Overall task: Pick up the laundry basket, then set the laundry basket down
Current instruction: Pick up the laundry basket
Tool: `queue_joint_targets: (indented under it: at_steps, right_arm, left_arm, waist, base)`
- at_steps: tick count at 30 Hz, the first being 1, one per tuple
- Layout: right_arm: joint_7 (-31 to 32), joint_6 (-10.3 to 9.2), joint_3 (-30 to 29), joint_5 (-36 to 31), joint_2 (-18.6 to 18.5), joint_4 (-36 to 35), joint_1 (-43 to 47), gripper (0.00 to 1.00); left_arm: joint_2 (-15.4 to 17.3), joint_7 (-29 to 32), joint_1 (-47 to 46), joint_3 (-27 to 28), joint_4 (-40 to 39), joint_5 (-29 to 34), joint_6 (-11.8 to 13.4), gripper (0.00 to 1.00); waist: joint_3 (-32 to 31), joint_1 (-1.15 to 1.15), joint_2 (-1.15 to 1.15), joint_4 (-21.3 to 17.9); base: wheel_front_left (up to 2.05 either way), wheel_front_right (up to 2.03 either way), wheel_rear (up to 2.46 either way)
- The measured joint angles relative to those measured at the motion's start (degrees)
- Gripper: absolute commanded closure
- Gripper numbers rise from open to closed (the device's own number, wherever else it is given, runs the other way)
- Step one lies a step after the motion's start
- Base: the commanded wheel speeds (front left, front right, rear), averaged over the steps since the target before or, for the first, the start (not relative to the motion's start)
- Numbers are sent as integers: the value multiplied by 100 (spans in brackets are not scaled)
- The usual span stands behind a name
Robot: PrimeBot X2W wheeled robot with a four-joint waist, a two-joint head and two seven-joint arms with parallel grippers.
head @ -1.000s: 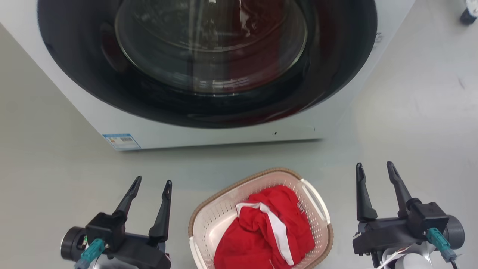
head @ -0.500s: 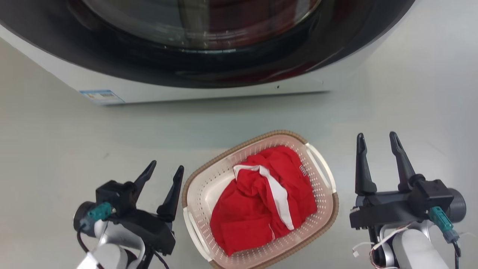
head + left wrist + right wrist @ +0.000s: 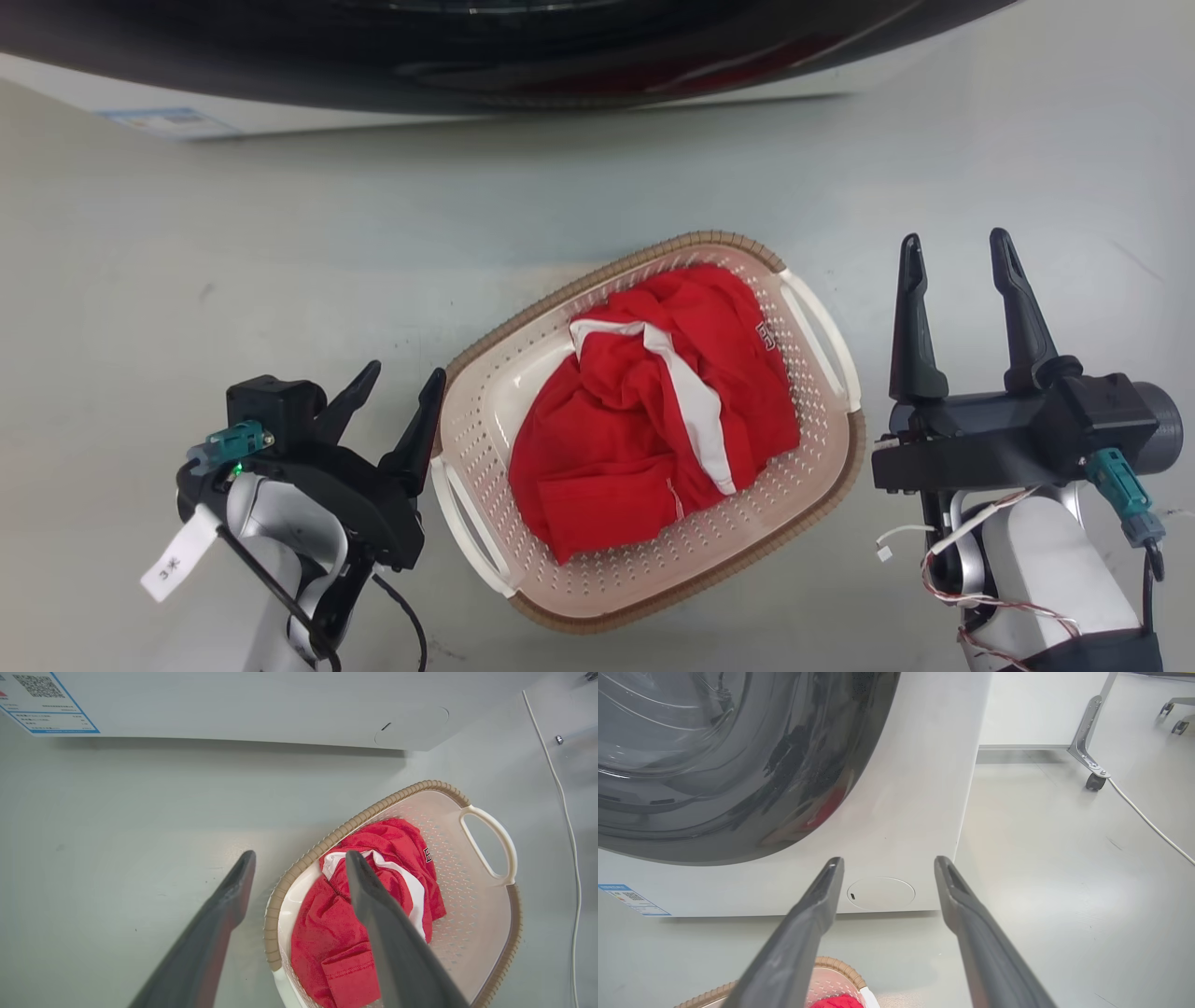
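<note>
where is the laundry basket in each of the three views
Head view: the laundry basket sits lower centre, between the left gripper and the right gripper.
Left wrist view: right half, from mid-height down to the bottom edge.
Right wrist view: a bit of brown rim at the bottom edge, left of centre.
Shared landmark: the washing machine's blue-edged label, beyond the basket in all three.

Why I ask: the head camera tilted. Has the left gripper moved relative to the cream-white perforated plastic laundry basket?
Yes: the left gripper moved rightward, closer to the laundry basket.
</note>
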Motion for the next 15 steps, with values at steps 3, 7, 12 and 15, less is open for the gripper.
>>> queue_joint_targets:
  at_steps: [3,7,12,15]
  right_arm:
    - [0,0,2,-3,16,46,-92,0]
    - [0,0,0,-23,23,88,-165,0]
    - [0,0,-31,-48,31,146,-221,0]
    - [0,0,-31,-56,37,174,-238,0]
  left_arm:
    - [2,47,-72,-37,218,-36,-42,0]
    - [-21,91,-179,-103,439,-90,-65,0]
    - [-36,112,-327,-205,671,-234,-89,0]
    - [-46,142,-354,-276,822,-258,-90,0]
  waist:
    - [193,0,0,-1]
    - [377,-1,0,8]
    - [482,-1,0,40]
    - [505,-1,0,57]
  base:
    - [0,0,0]
    - [0,0,0]
    - [0,0,0]
    - [0,0,0]
